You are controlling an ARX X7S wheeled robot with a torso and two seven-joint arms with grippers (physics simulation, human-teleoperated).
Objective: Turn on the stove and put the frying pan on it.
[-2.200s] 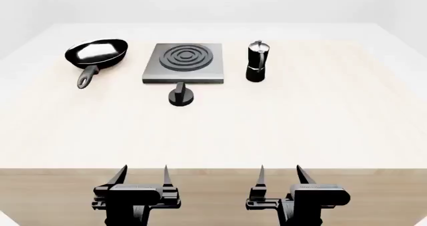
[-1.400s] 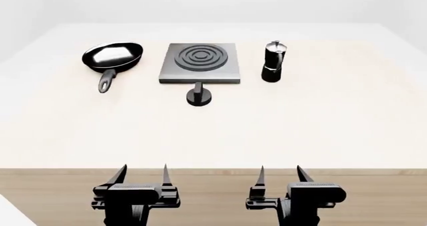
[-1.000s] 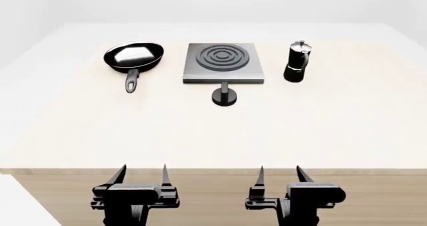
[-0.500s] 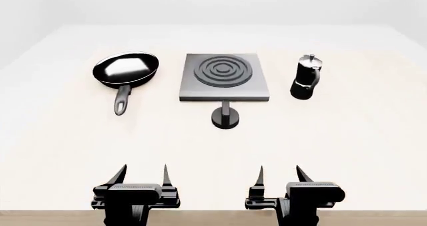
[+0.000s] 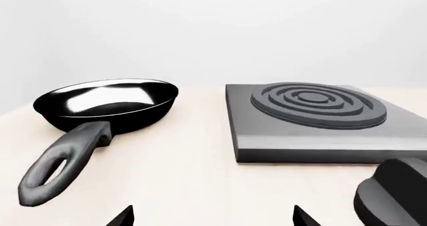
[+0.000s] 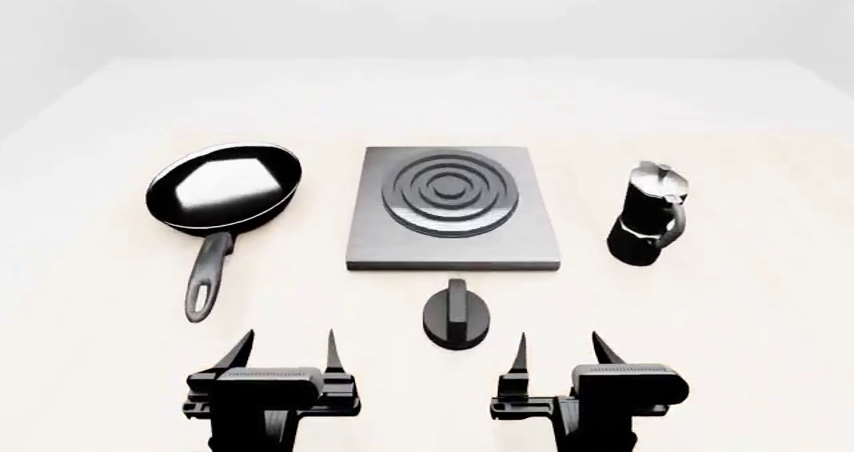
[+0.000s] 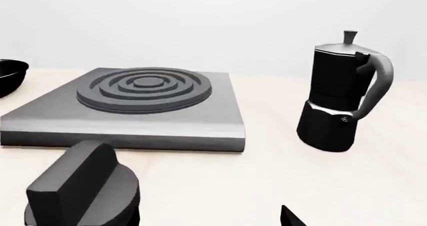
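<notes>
Pale wooden table (image 6: 747, 312) carries everything. Flat square grey metal stove plate with dark concentric burner rings (image 6: 454, 210) sits centre. Round shallow black frying pan with glossy inside (image 6: 224, 187) lies left of the plate, well apart from it, long handle pointing back toward you. Black moka pot with silver lid (image 6: 650, 227) stands upright right of the plate. Round black ridged knob (image 6: 455, 315) sits just in front of the plate, between your 2 arms. Your left gripper (image 6: 283, 357) and right gripper (image 6: 559, 357) are both low at the near edge, pointing straight forward, level, fingers spread, holding nothing, touching nothing. Right wrist view puts the knob (image 7: 83, 188) very close.
</notes>
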